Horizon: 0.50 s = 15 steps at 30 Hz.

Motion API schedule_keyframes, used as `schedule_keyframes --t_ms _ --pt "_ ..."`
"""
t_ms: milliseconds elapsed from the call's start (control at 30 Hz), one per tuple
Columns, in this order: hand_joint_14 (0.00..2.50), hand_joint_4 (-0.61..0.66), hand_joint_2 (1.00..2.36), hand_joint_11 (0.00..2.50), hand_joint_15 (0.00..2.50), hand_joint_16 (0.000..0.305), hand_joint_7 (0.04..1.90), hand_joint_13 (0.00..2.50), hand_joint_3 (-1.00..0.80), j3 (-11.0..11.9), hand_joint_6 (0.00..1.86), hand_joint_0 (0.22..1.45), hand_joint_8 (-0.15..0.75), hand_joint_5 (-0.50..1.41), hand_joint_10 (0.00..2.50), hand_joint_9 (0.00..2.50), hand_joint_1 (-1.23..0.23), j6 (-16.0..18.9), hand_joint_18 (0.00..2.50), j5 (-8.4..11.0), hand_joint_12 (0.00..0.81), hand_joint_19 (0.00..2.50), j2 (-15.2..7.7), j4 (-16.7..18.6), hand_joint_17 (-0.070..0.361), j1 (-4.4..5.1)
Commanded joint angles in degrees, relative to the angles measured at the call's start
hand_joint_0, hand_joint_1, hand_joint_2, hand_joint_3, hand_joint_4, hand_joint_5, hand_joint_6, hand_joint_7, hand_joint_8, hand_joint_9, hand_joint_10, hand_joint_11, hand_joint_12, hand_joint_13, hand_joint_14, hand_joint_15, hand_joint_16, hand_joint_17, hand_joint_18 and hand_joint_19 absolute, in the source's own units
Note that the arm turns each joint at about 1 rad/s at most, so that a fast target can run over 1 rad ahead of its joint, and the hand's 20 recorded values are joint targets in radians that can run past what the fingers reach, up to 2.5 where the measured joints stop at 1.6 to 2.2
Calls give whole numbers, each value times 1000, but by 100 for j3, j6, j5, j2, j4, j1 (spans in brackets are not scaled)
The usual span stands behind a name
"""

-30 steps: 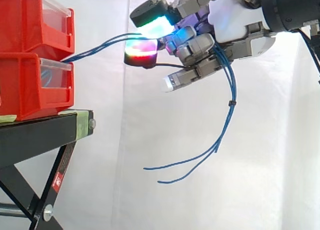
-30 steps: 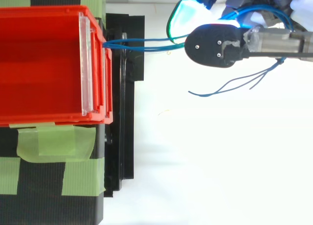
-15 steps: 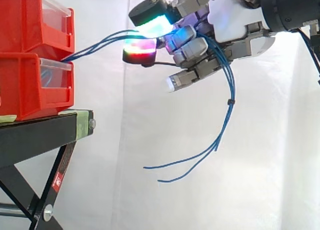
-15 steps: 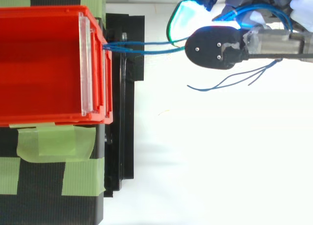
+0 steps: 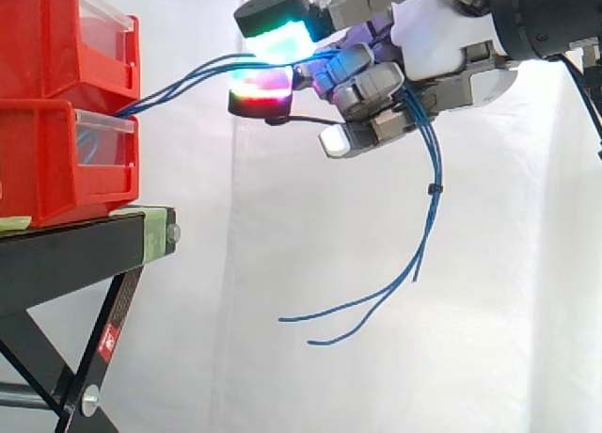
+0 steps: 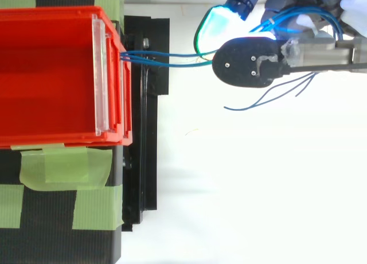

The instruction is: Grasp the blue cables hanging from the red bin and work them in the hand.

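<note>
A black stand (image 5: 85, 240) is carrying two red bins (image 5: 47, 160), one stacked on the other, near its right edge in the side view. Strips of green tape (image 6: 63, 166) are lying on the stand's top beside them. The lower bin is holding blue cable behind its clear front. The blue cables (image 5: 188, 78) are coming out at that bin's top front edge and crossing the free gap to the hand (image 5: 442, 47). Its fingers are curling around them and clamping them. Behind the fingers the cables are hanging down, with at least two loose ends.
</note>
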Motion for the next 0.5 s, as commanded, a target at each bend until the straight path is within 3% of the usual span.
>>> schedule_keyframes --t_ms 0,400,467 --pt "2500 203 1021 2500 1844 51 1152 587 -300 0 985 927 432 -46 2500 238 -734 0 877 0 526 933 0 0 115 0" --pt "2500 206 1022 2500 1826 51 1130 705 -168 0 1042 957 436 -29 2500 353 -681 0 972 9 539 897 0 9 115 0" --pt "2500 224 1005 2500 1766 55 1121 726 247 0 1036 1053 440 8 2500 390 -603 0 895 9 540 662 0 9 123 0"
